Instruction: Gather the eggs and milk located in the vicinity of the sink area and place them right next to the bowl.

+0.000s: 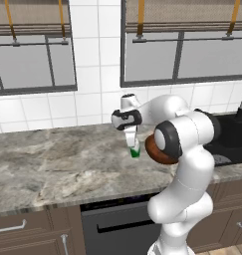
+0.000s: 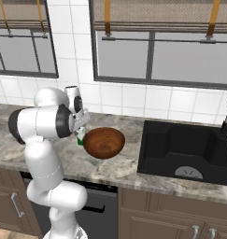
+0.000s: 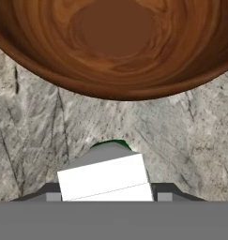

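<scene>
We hold the milk (image 3: 106,178) clamped upright between our gripper (image 1: 134,148) jaws, low over the counter (image 1: 58,164) just beside the bowl (image 2: 104,142), mid-counter, away from the sink area (image 2: 185,149), ready, we judge, for setting down.

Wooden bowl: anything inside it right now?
The glossy brown wooden bowl looks empty in the hand view and the right base view. The gripper holds the white green-based milk carton beside it, over the marble counter.

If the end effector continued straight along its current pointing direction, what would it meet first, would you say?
Probably the countertop: the end effector, shut on the milk, points down beside the bowl. Its height is unclear.
</scene>
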